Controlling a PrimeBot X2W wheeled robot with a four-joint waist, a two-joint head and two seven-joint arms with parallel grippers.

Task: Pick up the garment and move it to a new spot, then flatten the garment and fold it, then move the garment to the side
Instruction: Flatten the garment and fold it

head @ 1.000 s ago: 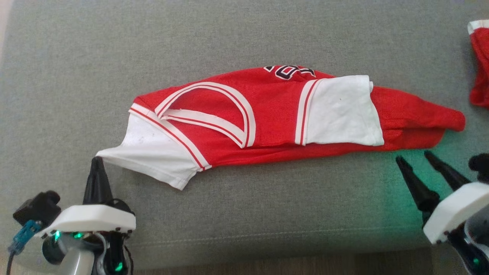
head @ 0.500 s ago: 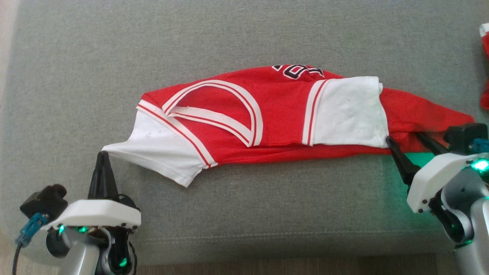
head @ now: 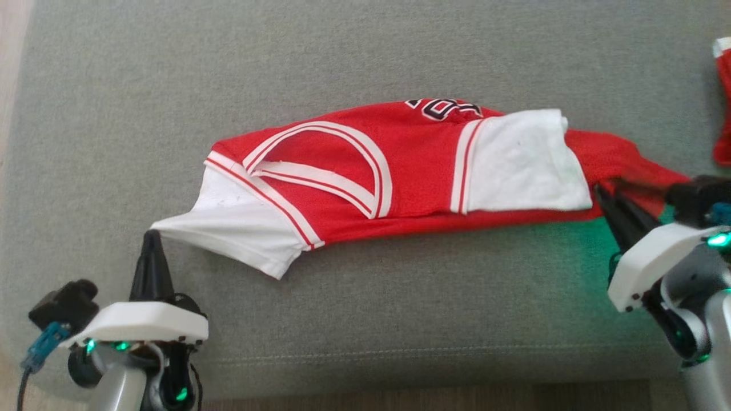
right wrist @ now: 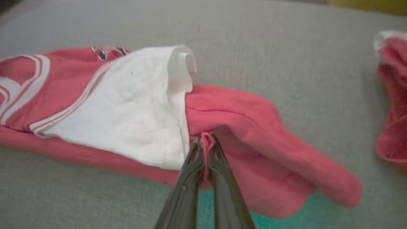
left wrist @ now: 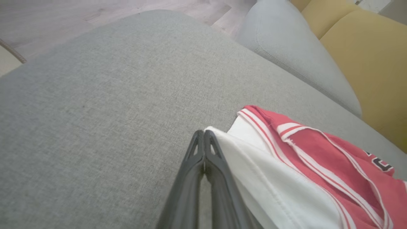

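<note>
The garment [head: 400,171] is a red jersey with white sleeves and white-striped trim, folded into a long band across the grey cushion [head: 365,51]. My left gripper [head: 152,234] is shut on the tip of the white sleeve at the garment's left end; the left wrist view shows the white cloth [left wrist: 254,171] pinched at the gripper [left wrist: 203,132]. My right gripper [head: 605,191] is shut on a pinch of red fabric at the right end, just beside the other white sleeve [right wrist: 133,105]; the right wrist view shows that fold squeezed in the gripper [right wrist: 206,137].
Another red and white cloth [head: 722,103] lies at the cushion's right edge, also as the cloth [right wrist: 392,95] in the right wrist view. A grey armrest [left wrist: 295,54] and yellow cushions [left wrist: 365,63] stand beyond. The cushion's front edge runs nearer to me than the fingers of both grippers.
My right gripper moved up to the garment's right end and closed on the red fabric. The left gripper kept its hold on the white sleeve. The camera shifted a little.
</note>
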